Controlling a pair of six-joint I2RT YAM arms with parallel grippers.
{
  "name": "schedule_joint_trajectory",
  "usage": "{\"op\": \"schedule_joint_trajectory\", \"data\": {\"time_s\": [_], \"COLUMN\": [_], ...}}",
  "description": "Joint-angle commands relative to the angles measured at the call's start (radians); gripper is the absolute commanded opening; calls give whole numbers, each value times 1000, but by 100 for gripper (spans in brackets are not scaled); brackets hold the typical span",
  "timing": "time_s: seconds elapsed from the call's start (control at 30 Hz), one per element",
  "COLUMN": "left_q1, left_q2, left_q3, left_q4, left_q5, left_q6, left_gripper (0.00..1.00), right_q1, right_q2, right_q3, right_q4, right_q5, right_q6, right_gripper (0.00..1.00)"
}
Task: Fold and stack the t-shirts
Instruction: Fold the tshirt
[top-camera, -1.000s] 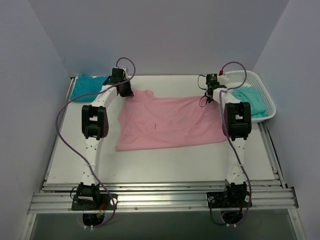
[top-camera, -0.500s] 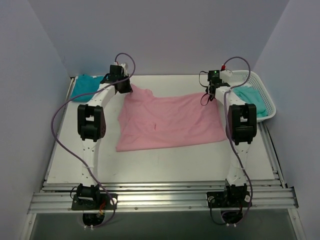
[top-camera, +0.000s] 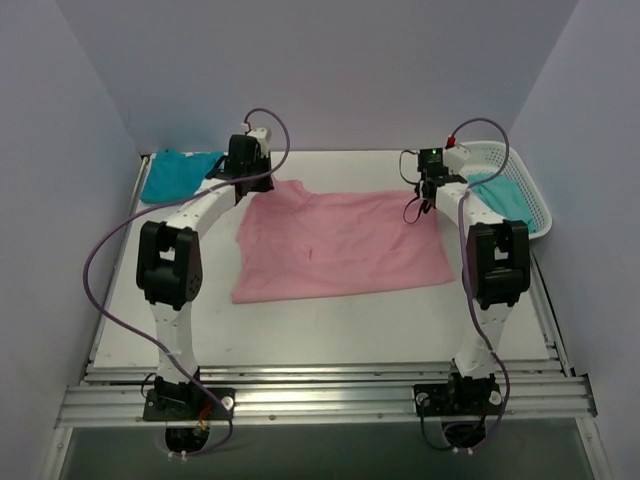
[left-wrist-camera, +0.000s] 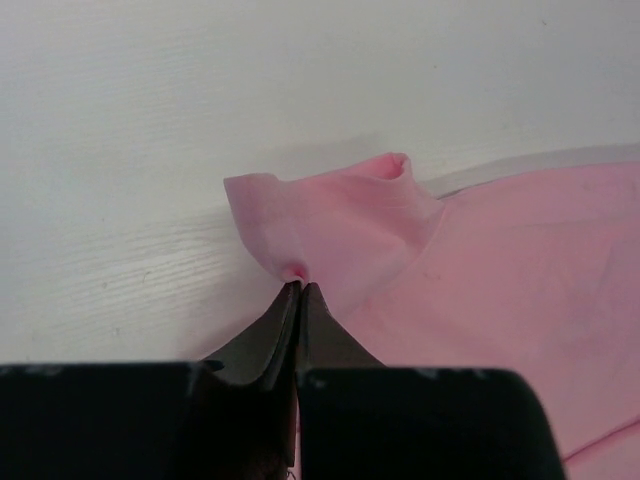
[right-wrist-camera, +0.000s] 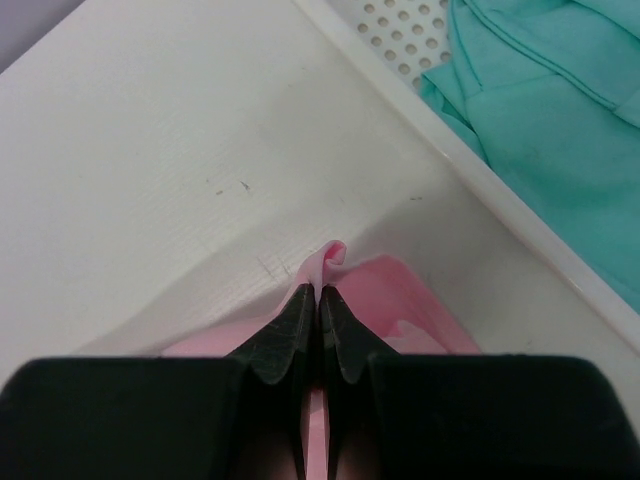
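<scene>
- Pink t-shirt (top-camera: 340, 245) lies spread across the middle of the table (top-camera: 330, 325).
- Left tool (left-wrist-camera: 298, 288) is pinched tight on its far left corner; right tool (right-wrist-camera: 320, 290) is pinched tight on its far right corner.
- Deep teal t-shirt (top-camera: 178, 175) sits at the table's far left corner.
- Mint-teal t-shirt (right-wrist-camera: 540, 110) lies in the white basket (right-wrist-camera: 395, 25) on the right.

A plain light pink t-shirt (top-camera: 340, 245) covers the middle of the white table (top-camera: 330, 325), with a deep teal t-shirt (top-camera: 175, 177) far left and a mint-teal t-shirt (top-camera: 503, 197) inside the white, hole-dotted basket (top-camera: 492, 147) far right.
</scene>
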Motion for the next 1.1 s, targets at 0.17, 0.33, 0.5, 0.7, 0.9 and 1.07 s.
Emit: {"op": "schedule_joint_trajectory", "data": {"time_s": [0.17, 0.33, 0.5, 0.7, 0.9, 1.07], "left_q1": [12, 11, 5, -46, -118, -168], "left_q2": [-246, -359, -423, -472, -513, -515], "left_q3": [-219, -377, -479, -588, -666, -704], "left_q4": [124, 169, 179, 189, 185, 169], "left_q5": [-178, -238, -258, -300, -363, -450], "left_q6": [5, -23, -51, -78, -109, -127], "left_gripper": [2, 2, 2, 2, 2, 2], "right_q1": [-23, -26, -25, -23, -21, -18], "right_q2": [-117, -128, -153, -203, -252, -254], "right_q3": [-117, -170, -226, -302, -389, -446], "right_q4": [-10, -13, 1, 4, 14, 34], "right_q5": [78, 87, 81, 84, 95, 75], "right_q6": [24, 35, 45, 52, 68, 82], "right_gripper": [0, 0, 0, 0, 0, 5]}}
